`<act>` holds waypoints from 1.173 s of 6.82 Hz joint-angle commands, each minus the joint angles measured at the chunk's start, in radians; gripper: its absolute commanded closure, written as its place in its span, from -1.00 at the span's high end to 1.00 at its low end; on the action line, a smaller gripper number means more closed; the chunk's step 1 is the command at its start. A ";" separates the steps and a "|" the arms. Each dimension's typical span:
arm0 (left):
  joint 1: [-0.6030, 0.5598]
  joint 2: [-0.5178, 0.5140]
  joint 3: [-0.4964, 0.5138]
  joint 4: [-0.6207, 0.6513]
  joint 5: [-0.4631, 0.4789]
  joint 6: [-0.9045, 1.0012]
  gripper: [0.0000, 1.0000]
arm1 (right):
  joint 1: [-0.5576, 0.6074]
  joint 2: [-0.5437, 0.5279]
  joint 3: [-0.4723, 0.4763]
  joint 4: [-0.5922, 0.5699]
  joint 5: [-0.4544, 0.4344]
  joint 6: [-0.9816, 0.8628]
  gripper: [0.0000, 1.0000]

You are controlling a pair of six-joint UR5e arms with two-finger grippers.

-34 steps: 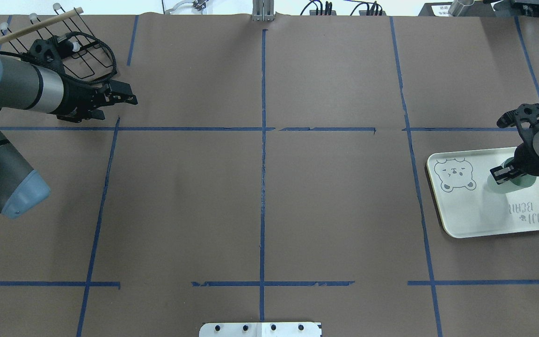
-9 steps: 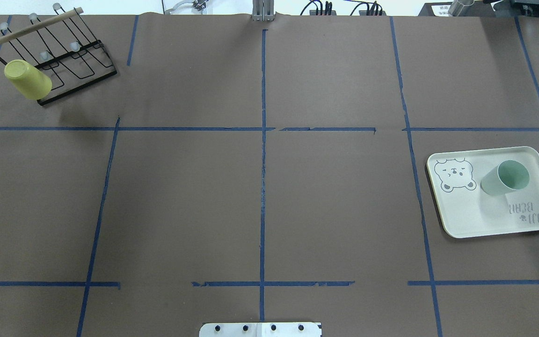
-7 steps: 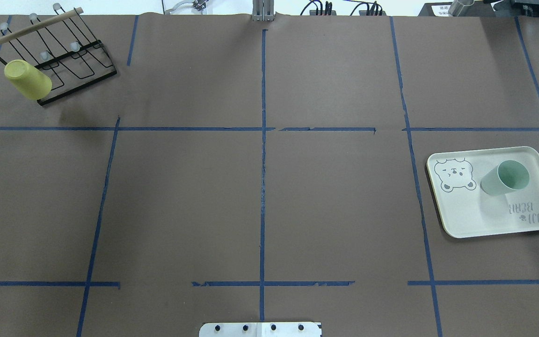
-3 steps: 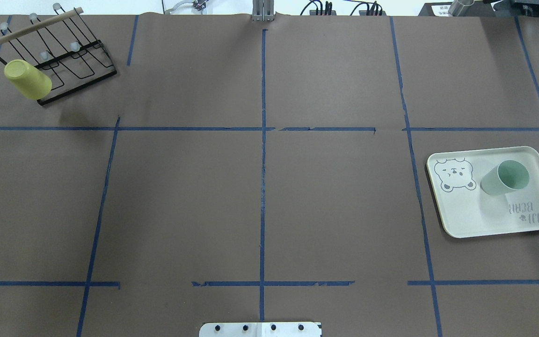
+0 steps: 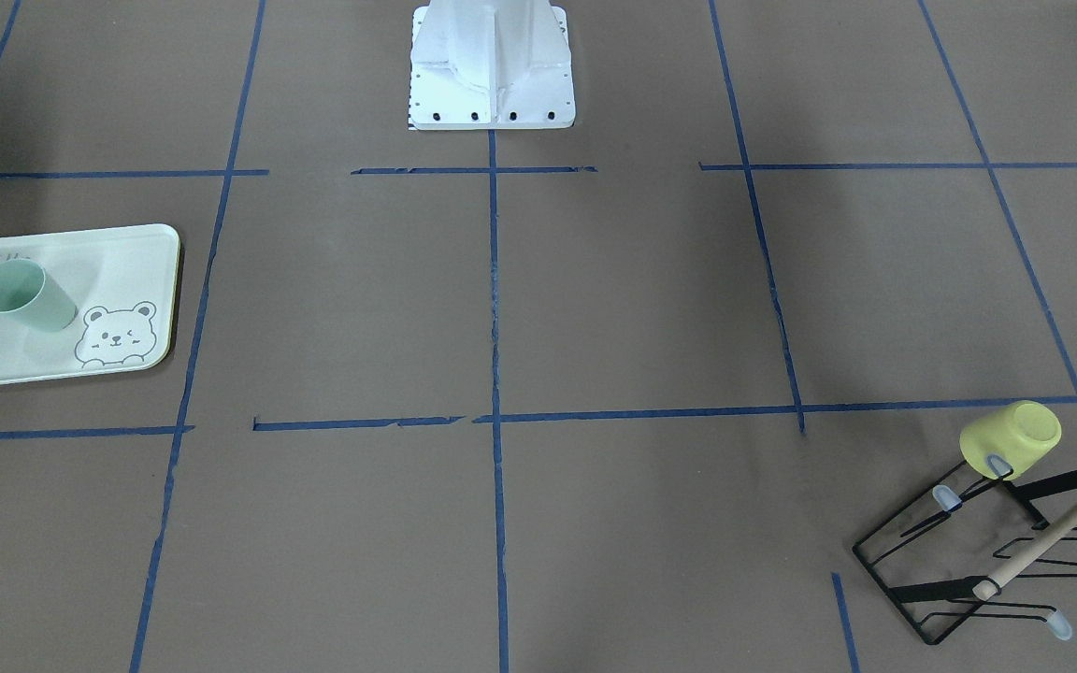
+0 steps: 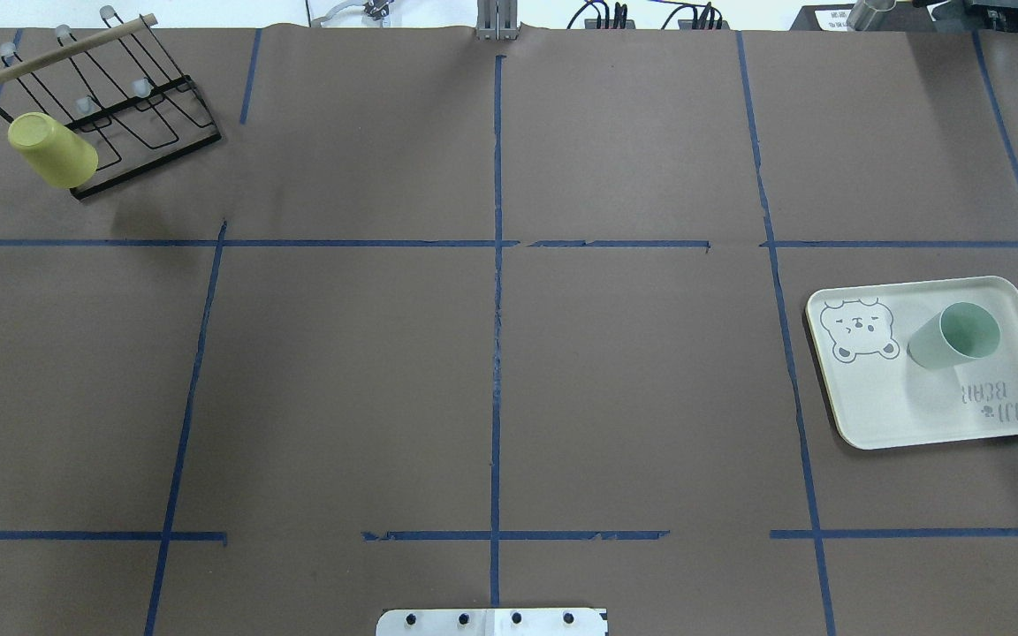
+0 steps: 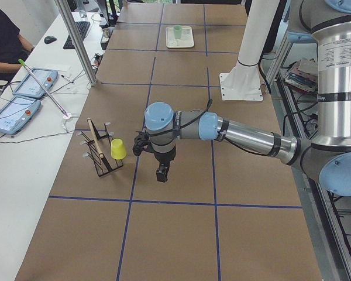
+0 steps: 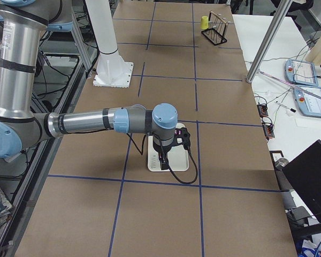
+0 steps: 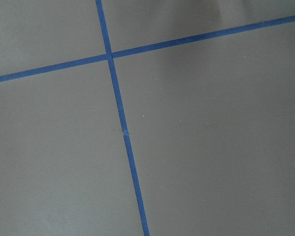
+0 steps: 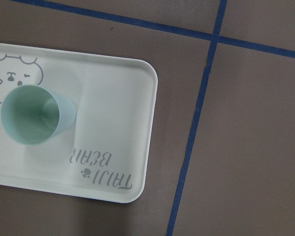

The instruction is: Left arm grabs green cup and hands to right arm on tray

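The green cup [image 6: 953,336] stands upright, mouth up, on the tray [image 6: 898,397] at the table's right side, with nothing holding it. It also shows in the front view [image 5: 26,295] and in the right wrist view [image 10: 35,115], next to the bear drawing. Neither arm shows in the overhead or front view. In the left side view my left gripper [image 7: 162,174] hangs over bare table beside the rack. In the right side view my right gripper [image 8: 163,158] hangs above the tray [image 8: 181,163]. I cannot tell whether either gripper is open or shut.
A yellow cup [image 6: 54,150] hangs upside down on a black wire rack [image 6: 147,124] at the far left corner. The robot's white base [image 5: 492,65] is at the table's near edge. Blue tape lines cross the brown table. An operator's desk runs along the far side.
Five seconds ago my right gripper was at the green cup on the tray and my left gripper was by the rack. Both have left the overhead view. Both are still moving slowly.
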 commanded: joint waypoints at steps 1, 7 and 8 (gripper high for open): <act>-0.002 0.004 0.048 -0.005 -0.001 0.008 1.00 | 0.001 0.001 -0.004 0.001 -0.010 0.009 1.00; -0.002 0.004 0.129 -0.053 -0.023 0.008 1.00 | -0.002 -0.004 -0.059 0.003 -0.036 0.009 1.00; -0.002 0.006 0.130 -0.053 -0.023 0.008 1.00 | -0.002 -0.004 -0.059 0.012 -0.034 0.008 1.00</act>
